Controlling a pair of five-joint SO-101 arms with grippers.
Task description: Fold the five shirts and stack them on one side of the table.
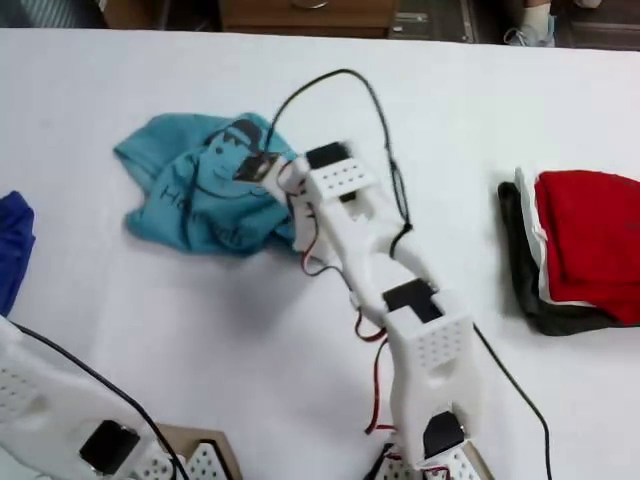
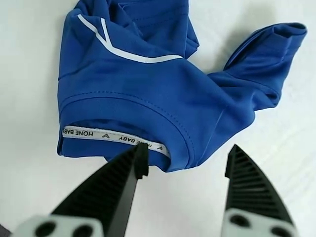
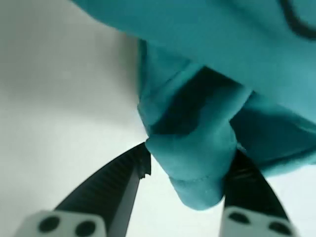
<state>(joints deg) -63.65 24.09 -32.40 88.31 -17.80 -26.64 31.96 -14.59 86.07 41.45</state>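
A crumpled teal shirt (image 1: 195,185) with a dark drawing lies left of the table's middle. My right gripper (image 1: 268,170) is at its near right edge. In the right wrist view that gripper (image 3: 190,163) is open, with a bunched teal fold (image 3: 197,158) between its fingers. A blue shirt (image 1: 12,245) with white trim lies at the table's left edge. My left gripper (image 2: 187,158) hangs open just above the collar of the blue shirt (image 2: 148,89), holding nothing. Folded shirts are stacked at the right: red (image 1: 590,240) on top, then white and dark ones.
The right arm (image 1: 400,300) stretches from the front edge to the teal shirt, trailing black and red cables (image 1: 385,130). The left arm's base (image 1: 60,420) sits at the front left corner. Bare white table (image 1: 130,330) lies between the shirts.
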